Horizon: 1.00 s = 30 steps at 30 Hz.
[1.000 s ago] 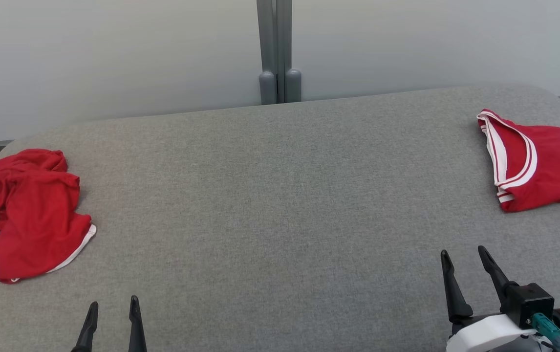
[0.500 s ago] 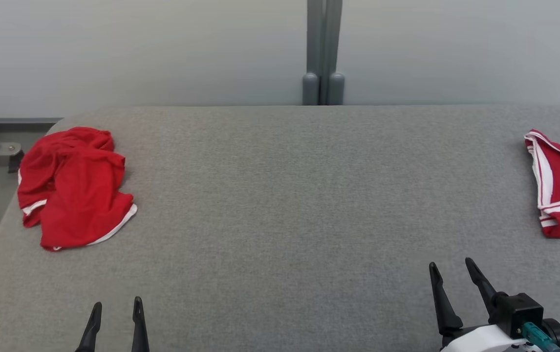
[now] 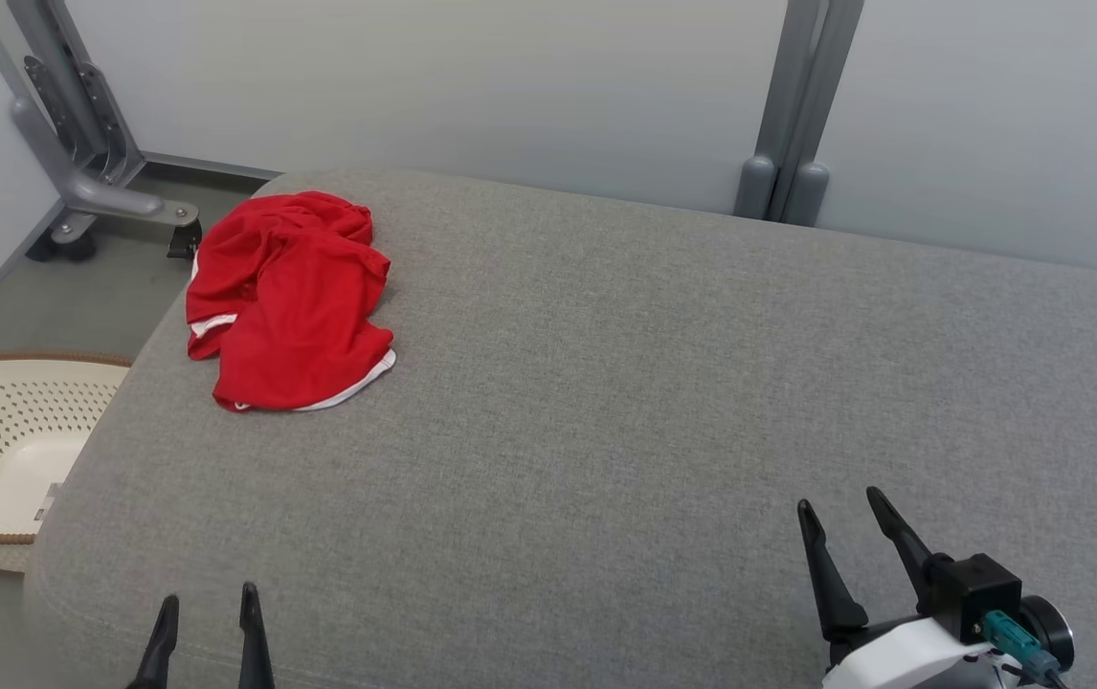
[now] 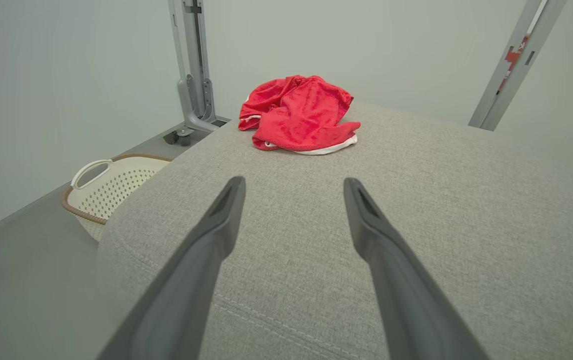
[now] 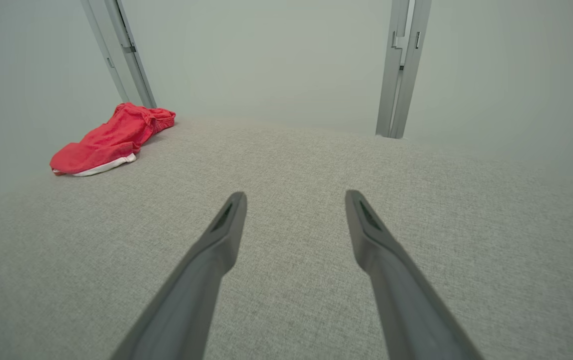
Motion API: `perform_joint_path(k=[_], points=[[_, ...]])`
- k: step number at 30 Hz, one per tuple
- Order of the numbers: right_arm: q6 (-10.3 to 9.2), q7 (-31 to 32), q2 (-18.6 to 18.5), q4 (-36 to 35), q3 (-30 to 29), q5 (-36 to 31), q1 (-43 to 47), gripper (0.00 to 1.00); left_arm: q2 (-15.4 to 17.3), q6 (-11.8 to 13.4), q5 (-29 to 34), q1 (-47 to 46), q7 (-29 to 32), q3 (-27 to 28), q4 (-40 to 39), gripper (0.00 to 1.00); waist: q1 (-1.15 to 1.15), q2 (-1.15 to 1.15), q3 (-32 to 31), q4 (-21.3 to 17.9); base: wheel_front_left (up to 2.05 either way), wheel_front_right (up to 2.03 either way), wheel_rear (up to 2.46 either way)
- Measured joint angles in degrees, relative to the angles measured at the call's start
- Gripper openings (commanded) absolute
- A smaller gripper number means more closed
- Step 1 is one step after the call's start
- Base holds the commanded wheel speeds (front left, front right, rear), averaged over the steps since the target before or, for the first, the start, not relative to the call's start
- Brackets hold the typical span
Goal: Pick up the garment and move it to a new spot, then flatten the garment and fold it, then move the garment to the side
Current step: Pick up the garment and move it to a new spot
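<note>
A crumpled red garment (image 3: 288, 299) with white trim lies at the far left end of the grey padded table (image 3: 625, 402). In the left wrist view the garment (image 4: 299, 119) sits straight ahead, well beyond the fingertips. In the right wrist view the garment (image 5: 109, 140) lies far off to the left. My left gripper (image 3: 207, 603) hovers open over the table's near left edge, with nothing between its fingers. My right gripper (image 3: 839, 509) stands open and empty over the near right part of the table.
A cream perforated basket (image 3: 3, 455) stands on the floor beside the table's left end; the basket (image 4: 109, 187) is left of my left fingers. A grey metal stand (image 3: 89, 144) rises behind the garment. A grey post (image 3: 793, 115) stands against the pale back wall.
The camera has swung to the left: the crumpled garment now sits nearer the view's middle, the basket and stand have come into view, and the lettered red jersey at the right has left it.
</note>
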Motion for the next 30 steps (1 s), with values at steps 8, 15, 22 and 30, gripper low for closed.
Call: perform_joint_path(k=[8,15,22,30], points=[[0.00,0.00,-0.31,-0.65,0.36,-2.86,-6.44,1.00,0.29,-2.49,-1.48,-18.51,0.00,-2.05,8.92,1.00,0.00,0.00,4.71,0.25,0.00,0.00,0.00],[0.00,0.00,-2.14,-1.80,1.25,-3.57,-16.69,1.00,6.28,-3.54,-6.36,-41.28,9.82,-2.72,20.33,1.00,0.00,0.00,13.07,-0.51,0.00,0.00,0.00],[0.00,0.00,-2.40,-2.63,2.61,-3.43,-24.42,1.00,12.33,-3.78,-13.69,-55.91,19.13,-3.10,28.06,1.00,0.01,0.00,23.89,-3.74,0.00,0.00,0.00],[0.00,-0.01,-1.99,-2.64,3.18,-2.92,-27.38,1.00,17.82,-3.80,-17.39,-62.49,21.54,-2.20,37.78,1.00,0.02,0.00,34.21,-9.67,0.00,0.00,0.00]])
